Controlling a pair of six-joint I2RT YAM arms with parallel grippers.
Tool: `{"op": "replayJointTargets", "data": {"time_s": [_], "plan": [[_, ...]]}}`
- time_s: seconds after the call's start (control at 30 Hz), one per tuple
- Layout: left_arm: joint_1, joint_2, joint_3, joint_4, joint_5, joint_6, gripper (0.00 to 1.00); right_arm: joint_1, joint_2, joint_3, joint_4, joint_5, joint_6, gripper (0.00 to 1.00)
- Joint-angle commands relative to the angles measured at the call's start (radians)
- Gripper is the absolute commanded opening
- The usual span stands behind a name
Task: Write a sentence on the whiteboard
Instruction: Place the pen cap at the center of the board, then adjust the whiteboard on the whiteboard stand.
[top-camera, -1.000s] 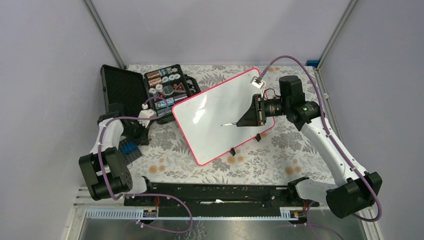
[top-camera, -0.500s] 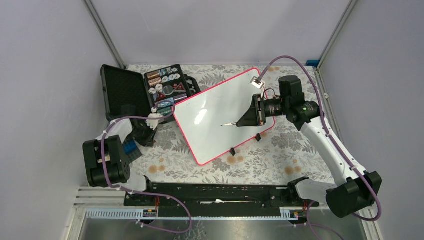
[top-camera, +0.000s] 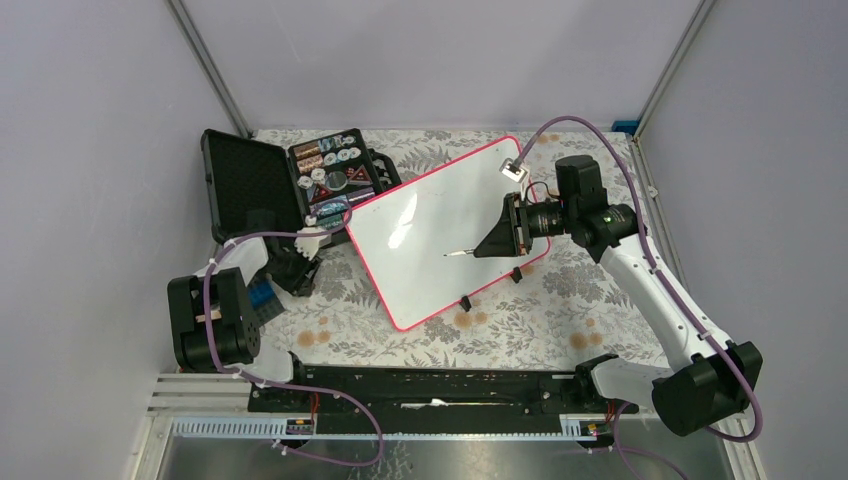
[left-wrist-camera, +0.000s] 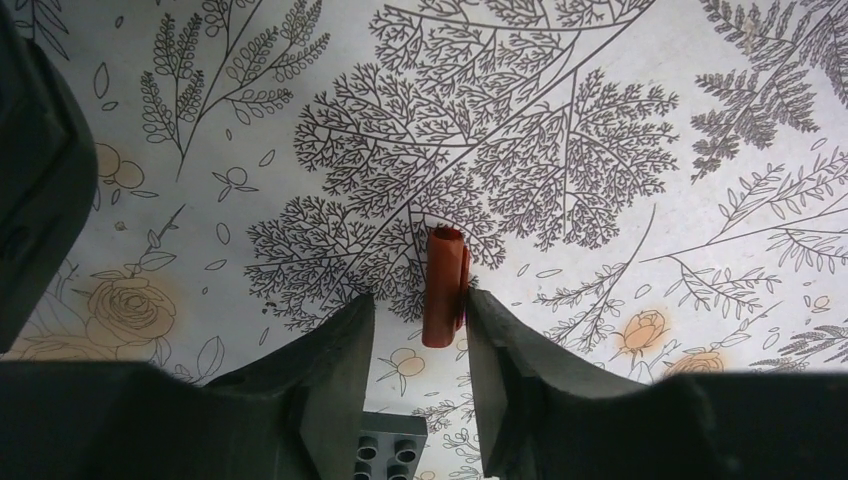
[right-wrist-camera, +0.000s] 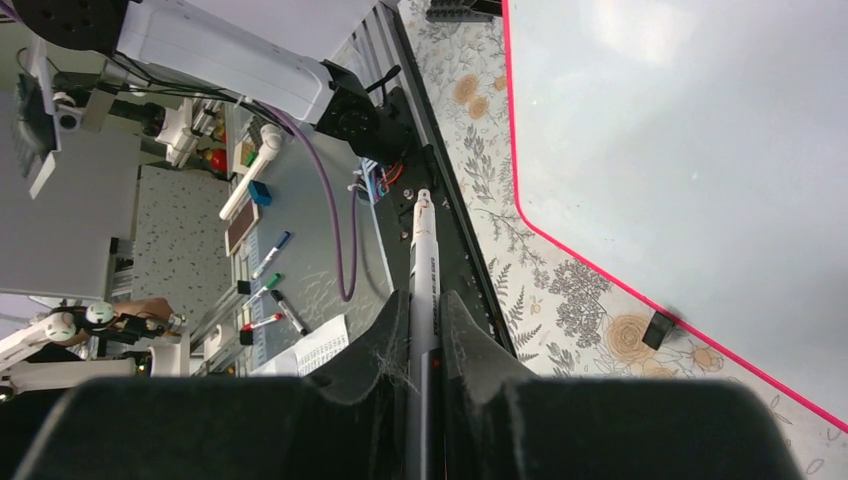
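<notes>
The whiteboard (top-camera: 430, 220) lies tilted on the flowered cloth, and its pink-rimmed white face (right-wrist-camera: 700, 150) shows no sentence. My right gripper (top-camera: 480, 248) hovers over the board's right half, shut on a white marker (right-wrist-camera: 424, 260) whose tip (top-camera: 450, 254) points left well above the surface. My left gripper (top-camera: 297, 277) is low over the cloth to the left of the board. In the left wrist view its jaws (left-wrist-camera: 420, 305) stand apart. A red-brown cap (left-wrist-camera: 445, 285) lies on the cloth against the right finger (left-wrist-camera: 495, 340), with a gap to the left one.
An open black case (top-camera: 250, 185) with trays of small parts (top-camera: 330, 170) stands at the back left, touching the board's corner. A blue brick plate (top-camera: 262, 297) lies by the left arm, and a grey brick (left-wrist-camera: 390, 445) sits under the left jaws. Black clips (top-camera: 465, 302) mark the board's near edge.
The left arm sank almost straight down toward the cloth, and its jaws opened off the red-brown cap. The right arm with the marker barely shifted.
</notes>
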Motion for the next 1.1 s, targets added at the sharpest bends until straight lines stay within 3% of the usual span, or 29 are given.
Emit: {"op": "replayJointTargets", "data": {"time_s": [0.0,0.1,0.27,0.63,0.87,1.07], "plan": [[-0.001,0.012,0.007,-0.026,0.008,0.0,0.45,-0.007,-0.009,0.014,-0.049,0.026,-0.069,0.0],[-0.003,0.001,0.034,-0.064,0.038,-0.005,0.52,-0.007,-0.004,0.019,-0.066,0.037,-0.092,0.0],[-0.002,-0.027,0.101,-0.158,0.094,-0.013,0.74,-0.006,0.002,0.016,-0.081,0.052,-0.119,0.0],[0.024,-0.113,0.239,-0.333,0.226,-0.029,0.98,-0.006,0.035,0.044,-0.116,0.083,-0.196,0.0],[0.062,-0.143,0.376,-0.474,0.379,-0.023,0.99,0.031,0.064,0.088,-0.15,0.187,-0.291,0.0],[0.068,-0.172,0.43,-0.49,0.468,-0.066,0.99,0.068,0.117,0.149,-0.148,0.226,-0.321,0.0]]}}
